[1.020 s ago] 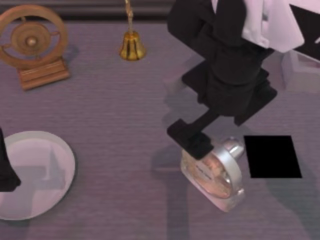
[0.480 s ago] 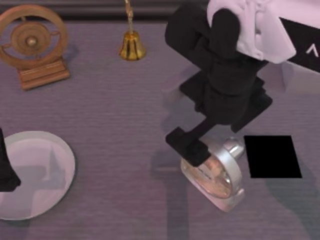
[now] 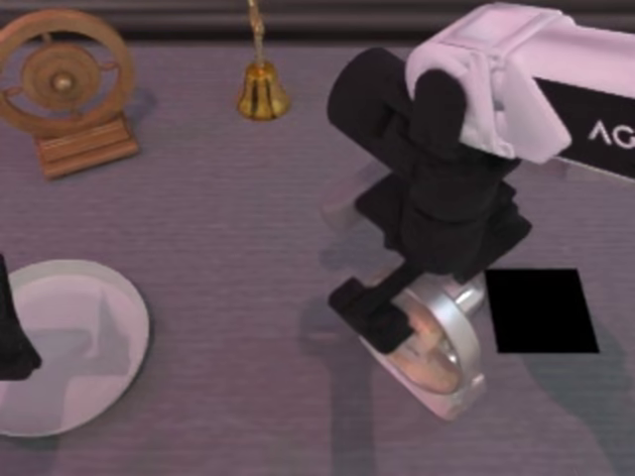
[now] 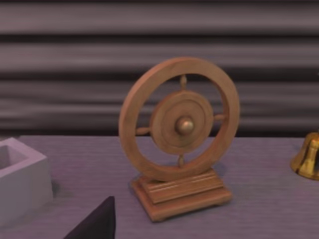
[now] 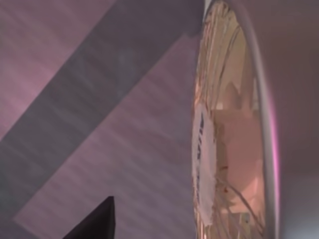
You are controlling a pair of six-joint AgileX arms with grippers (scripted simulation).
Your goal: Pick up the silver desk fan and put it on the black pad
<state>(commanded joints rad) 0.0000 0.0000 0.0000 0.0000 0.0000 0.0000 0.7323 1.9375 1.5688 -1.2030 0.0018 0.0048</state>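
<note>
The silver desk fan [image 3: 444, 349] stands on the table right of centre, its tan-pink blades facing the front left, and it fills one side of the right wrist view [image 5: 229, 139]. The black pad [image 3: 541, 309] lies flat just to its right. My right gripper [image 3: 412, 302] is open and down over the fan's ring. One dark finger [image 3: 372, 305] sits in front of the blade face, seen as a tip [image 5: 102, 219] apart from the ring. The other finger is hidden under the wrist. My left gripper [image 3: 12, 347] is parked open at the left edge.
A brown wooden ship's wheel [image 3: 64, 84] on a slatted base stands at the back left, large in the left wrist view [image 4: 179, 134]. A gold bell [image 3: 262, 94] is at the back centre. A round white plate [image 3: 69, 407] lies at the front left. A white block [image 4: 20, 179] shows beside the wooden wheel.
My right arm has swung in and lowered, and its finger now overlaps the fan's face. The fan, the pad and the left arm have not moved.
</note>
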